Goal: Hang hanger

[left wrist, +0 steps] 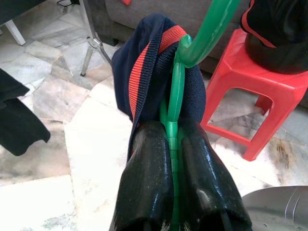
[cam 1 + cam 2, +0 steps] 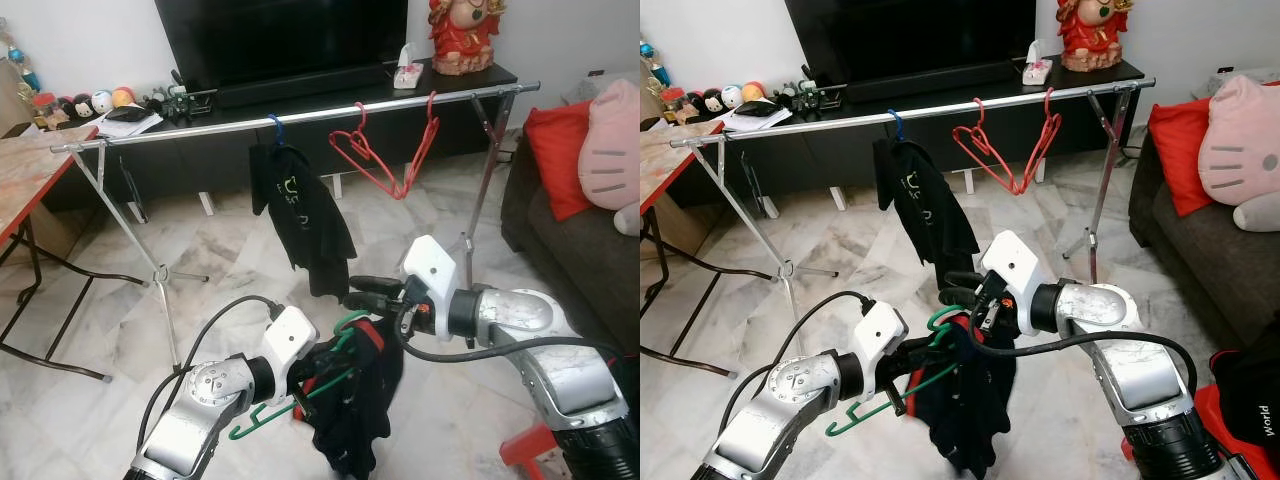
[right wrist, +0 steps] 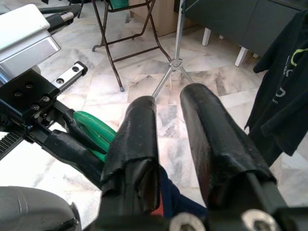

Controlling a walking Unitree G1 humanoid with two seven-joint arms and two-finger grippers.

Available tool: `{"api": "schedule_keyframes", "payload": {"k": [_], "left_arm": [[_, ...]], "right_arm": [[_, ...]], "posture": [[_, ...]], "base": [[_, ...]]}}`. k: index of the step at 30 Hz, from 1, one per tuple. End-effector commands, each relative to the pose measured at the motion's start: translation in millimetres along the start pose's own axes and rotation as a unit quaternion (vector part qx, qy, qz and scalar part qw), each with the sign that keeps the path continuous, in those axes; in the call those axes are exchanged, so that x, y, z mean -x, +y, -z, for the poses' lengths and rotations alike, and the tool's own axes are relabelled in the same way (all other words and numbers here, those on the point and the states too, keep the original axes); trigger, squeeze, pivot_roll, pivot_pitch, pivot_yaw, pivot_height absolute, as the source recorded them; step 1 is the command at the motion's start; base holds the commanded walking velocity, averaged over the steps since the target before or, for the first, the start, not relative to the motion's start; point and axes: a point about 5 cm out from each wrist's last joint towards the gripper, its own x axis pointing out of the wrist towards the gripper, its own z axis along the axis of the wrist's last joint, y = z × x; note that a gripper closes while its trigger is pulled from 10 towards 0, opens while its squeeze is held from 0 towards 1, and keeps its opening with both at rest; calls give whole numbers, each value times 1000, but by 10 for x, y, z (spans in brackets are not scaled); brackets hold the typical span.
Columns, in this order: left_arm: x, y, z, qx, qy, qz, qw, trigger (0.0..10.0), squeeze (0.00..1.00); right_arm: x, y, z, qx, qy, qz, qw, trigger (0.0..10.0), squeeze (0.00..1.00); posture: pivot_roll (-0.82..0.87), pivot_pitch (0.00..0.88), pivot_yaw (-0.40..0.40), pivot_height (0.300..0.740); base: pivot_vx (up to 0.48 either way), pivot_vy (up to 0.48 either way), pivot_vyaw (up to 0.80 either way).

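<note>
**Green hanger held low, rail waits above**

The left hand [image 1: 172, 159] pinches the stem of a green hanger [image 2: 290, 400] at the lower centre of the frame, its two black fingers [image 1: 144, 183] pressed against the plastic on either side. A dark navy garment with a red stripe [image 1: 144, 72] is draped over the hanger and hangs down between the two arms. The right hand [image 3: 168, 139], just right of centre, hovers by the hanger's hook with its fingers spread and nothing between them.

Across the upper half of the frame runs a silver clothes rail [image 2: 300, 112] on tripod legs. A black T-shirt on a blue hanger [image 2: 300, 215] hangs from its middle, and two bare red hangers [image 2: 385, 155] dangle to the right of it. Behind the rail stands a black TV cabinet [image 2: 330, 80]; a red plastic stool [image 1: 260, 96] stands on the marble floor [image 2: 220, 250] at the lower right.
</note>
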Motion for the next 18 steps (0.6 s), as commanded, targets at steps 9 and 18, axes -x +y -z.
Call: {"api": "schedule_keyframes", "payload": {"k": [9, 18], "left_arm": [[15, 73, -204, -5, -63, -15, 998, 10000, 0], [82, 67, -127, -12, -28, 26, 999, 10000, 0]], "right_arm": [[-73, 9, 16, 38, 15, 15, 999, 10000, 1000], [115, -243, -19, 94, -17, 35, 995, 10000, 0]], "posture": [[-131, 0, 138, 740], [-126, 0, 137, 740]], "base": [[0, 0, 0], [0, 0, 0]]}}
